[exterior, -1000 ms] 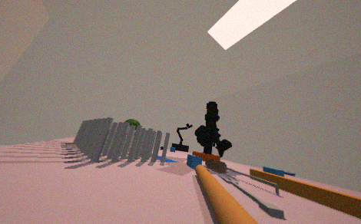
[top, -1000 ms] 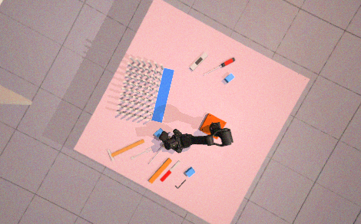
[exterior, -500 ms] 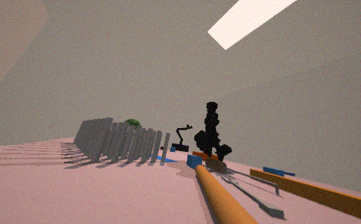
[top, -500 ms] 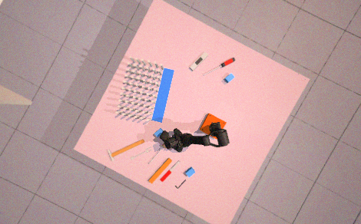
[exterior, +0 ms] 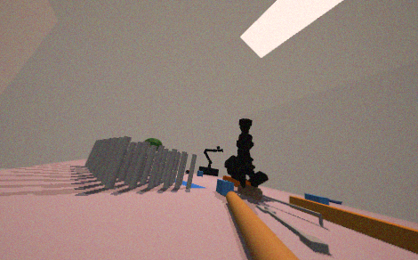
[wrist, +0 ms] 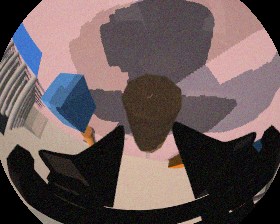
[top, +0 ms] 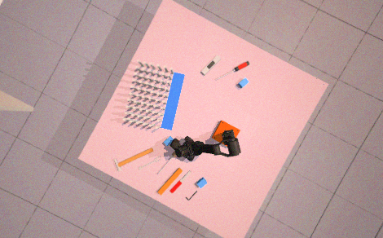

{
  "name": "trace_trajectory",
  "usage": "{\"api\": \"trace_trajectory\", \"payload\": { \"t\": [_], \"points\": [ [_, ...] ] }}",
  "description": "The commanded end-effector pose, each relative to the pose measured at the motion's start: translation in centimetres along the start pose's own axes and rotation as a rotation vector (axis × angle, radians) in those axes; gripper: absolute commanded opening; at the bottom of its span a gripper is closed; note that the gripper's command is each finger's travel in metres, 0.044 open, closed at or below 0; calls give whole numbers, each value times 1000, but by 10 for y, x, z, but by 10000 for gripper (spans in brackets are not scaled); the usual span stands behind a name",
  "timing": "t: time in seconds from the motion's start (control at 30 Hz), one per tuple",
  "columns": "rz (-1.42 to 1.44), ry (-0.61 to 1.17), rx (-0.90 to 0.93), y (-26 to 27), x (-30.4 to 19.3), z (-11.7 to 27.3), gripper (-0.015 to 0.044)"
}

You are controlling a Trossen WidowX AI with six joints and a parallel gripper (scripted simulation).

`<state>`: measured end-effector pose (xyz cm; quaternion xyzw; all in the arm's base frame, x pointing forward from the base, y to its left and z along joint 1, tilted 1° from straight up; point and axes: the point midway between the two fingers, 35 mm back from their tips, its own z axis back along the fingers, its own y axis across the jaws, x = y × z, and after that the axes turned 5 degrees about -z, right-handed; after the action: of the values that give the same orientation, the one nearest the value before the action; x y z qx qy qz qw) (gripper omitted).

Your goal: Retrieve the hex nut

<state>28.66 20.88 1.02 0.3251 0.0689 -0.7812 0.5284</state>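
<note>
Thin grey spacers (exterior: 121, 162) stand in rows behind the blue taped strip (top: 173, 102) (exterior: 193, 184) (wrist: 28, 46). I cannot make out the nut among them. A tool with a thick brown handle (exterior: 251, 192) (wrist: 152, 100) lies on the table; its thin rod (top: 165, 166) (exterior: 294, 206) has a bent end. My gripper (wrist: 148, 128) is partly open and low over this handle, a fingertip showing to either side of it in the wrist view. The handle does not look gripped. The arm hides it in the top view.
A blue block (top: 168, 141) (exterior: 224, 187) (wrist: 68, 100) stands close beside the gripper. A hammer (top: 136, 156) (exterior: 254, 227), a pale tool (top: 149, 163) (exterior: 296, 231), an orange bar (top: 169, 181) (exterior: 361, 221) and a red-handled tool (top: 176, 187) lie nearby. An orange plate (top: 226, 130) is near the arm's base.
</note>
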Motion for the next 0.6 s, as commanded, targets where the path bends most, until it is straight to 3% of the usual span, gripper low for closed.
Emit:
{"api": "trace_trajectory", "payload": {
  "t": [0.0,0.27,0.47,0.57],
  "points": [
    [-4,-9,-3,-2,3,-1,214],
    [-4,-9,-3,-2,3,-1,160],
    [-3,-7,-2,9,-17,13,3],
    [-2,-6,-2,16,-30,25,0]
  ]
}}
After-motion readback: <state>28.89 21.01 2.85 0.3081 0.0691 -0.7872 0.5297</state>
